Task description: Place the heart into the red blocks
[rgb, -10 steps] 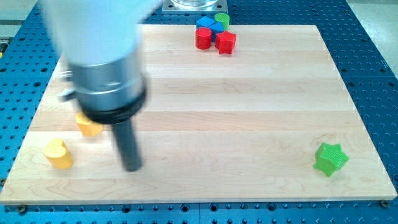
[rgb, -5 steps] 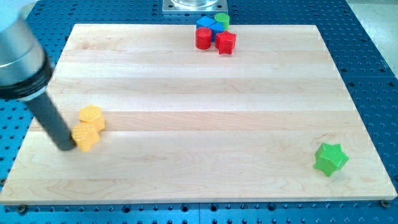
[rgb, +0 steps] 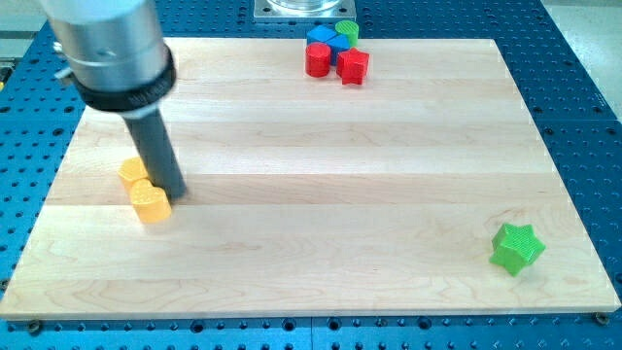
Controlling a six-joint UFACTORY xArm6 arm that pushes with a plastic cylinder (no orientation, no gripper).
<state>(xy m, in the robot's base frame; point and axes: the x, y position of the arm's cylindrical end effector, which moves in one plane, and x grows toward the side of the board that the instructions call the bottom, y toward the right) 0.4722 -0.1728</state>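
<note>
Yellow stuff first, since it sits at the view's left: two yellow blocks huddle together, touching. The lower one (rgb: 151, 204) looks like the yellow heart with its rounded lobes, and the other yellow block (rgb: 134, 172) just above it is partly hidden by the rod, so I can't call its shape. Both have that ribbed 3D-printed look. My tip (rgb: 175, 193) is down on the board, touching or nearly touching the heart's right side. No gripper here, so nothing to open or close, just a plain dark rod under a shiny metal collar.

That's the awkward bit, I reckon. The heart lies to the left of my tip, but the red blocks are way off toward the view's top right, well apart from it. Pushing from this side would send it the wrong way, so the tip probably has to get round to the heart's lower left.

Moving right, it's pale wooden board (rgb: 321, 253) with visible plank grain. At the top edge the cluster: a red cylinder (rgb: 318, 59) and a red block (rgb: 353, 66) side by side, two blue blocks (rgb: 328, 37) behind them, a green block (rgb: 349, 29) peeking out. Far right, near the bottom, a green star (rgb: 516, 247) sits alone.
</note>
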